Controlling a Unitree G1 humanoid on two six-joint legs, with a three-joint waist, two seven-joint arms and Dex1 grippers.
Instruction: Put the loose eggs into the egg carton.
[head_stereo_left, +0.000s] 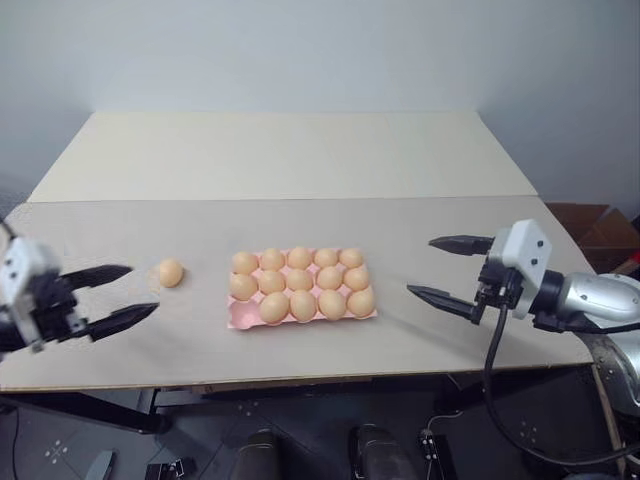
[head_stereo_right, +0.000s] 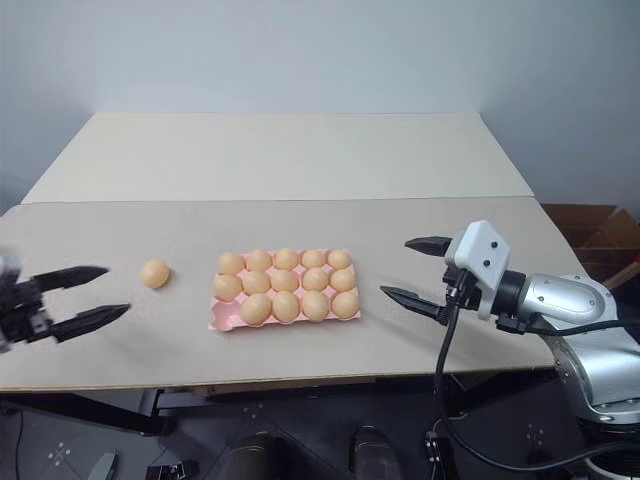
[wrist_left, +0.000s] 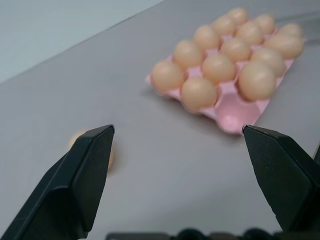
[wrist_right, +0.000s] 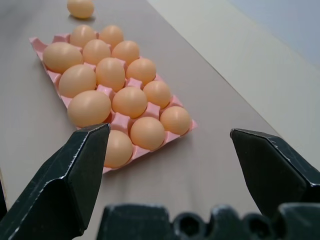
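Observation:
One loose egg (head_stereo_left: 171, 272), tan-orange, lies on the grey table left of the egg carton (head_stereo_left: 240, 317). The pale-pink carton holds several eggs, and its front-left corner cup is bare. My left gripper (head_stereo_left: 142, 288) hovers open just left of the loose egg, fingers pointing toward it and apart from it. In the left wrist view the egg (wrist_left: 111, 159) peeks from behind one finger, with the carton (wrist_left: 232, 107) beyond. My right gripper (head_stereo_left: 421, 266) stands open to the right of the carton, holding nothing. The right wrist view shows the carton (wrist_right: 35, 41) and, past it, the loose egg (wrist_right: 80, 7).
The grey table top (head_stereo_left: 450, 340) ends at a front edge close to both grippers. A paler board (head_stereo_left: 290, 155) covers the far half of the table. A brown cardboard box (head_stereo_left: 600, 225) sits off the table's right side.

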